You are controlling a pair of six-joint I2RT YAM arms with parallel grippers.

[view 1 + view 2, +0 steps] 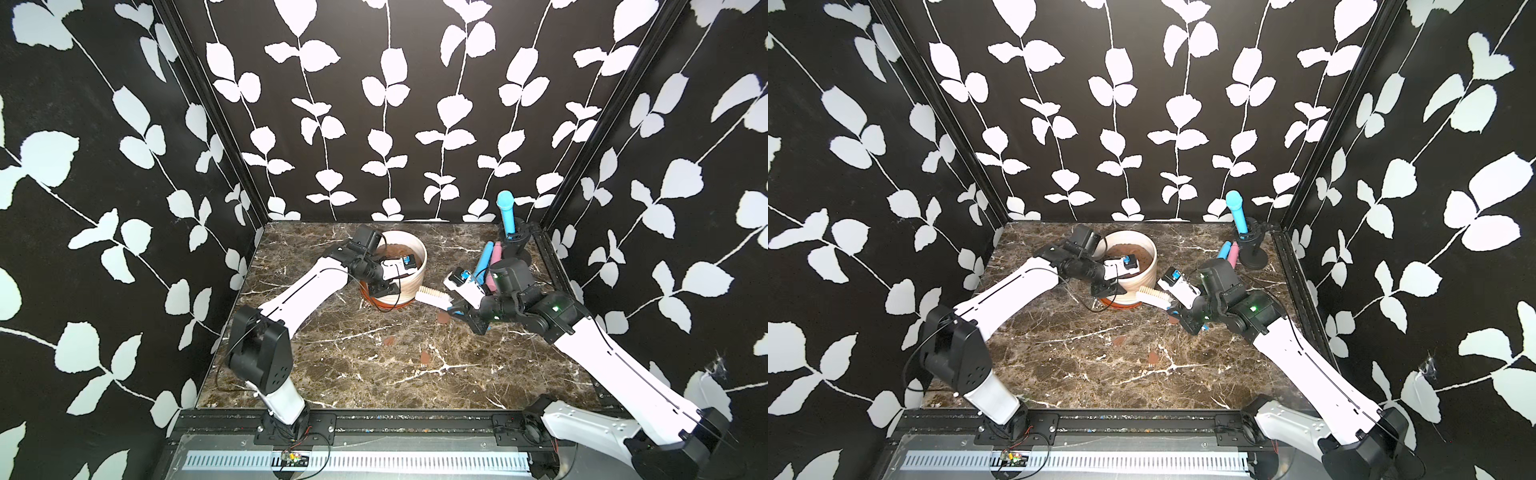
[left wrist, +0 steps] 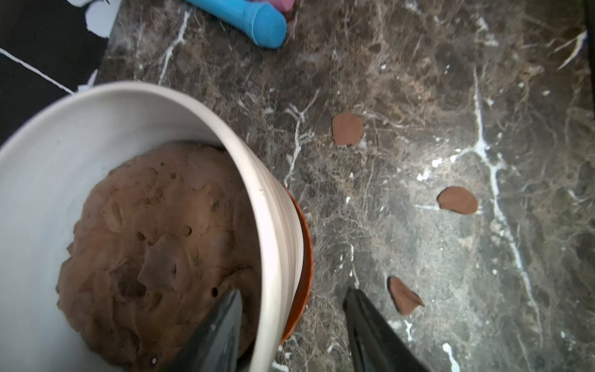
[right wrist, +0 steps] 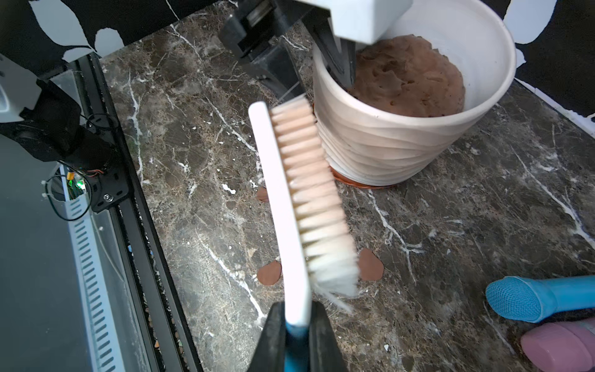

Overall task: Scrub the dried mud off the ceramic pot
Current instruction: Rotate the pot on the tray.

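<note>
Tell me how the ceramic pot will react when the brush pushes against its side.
The ceramic pot looks rigid, so it should not flex under scrubbing. The soil mass inside probably makes it heavy enough to resist sliding. Its base is narrower than its rim and sits on a saucer, so a high push might rock it.

The pot [image 1: 411, 274] stands on a saucer [image 2: 304, 257], soil [image 2: 154, 241] inside. A brush [image 3: 289, 193] is just right of it; mud patches [image 2: 347, 128] lie in front.
</note>
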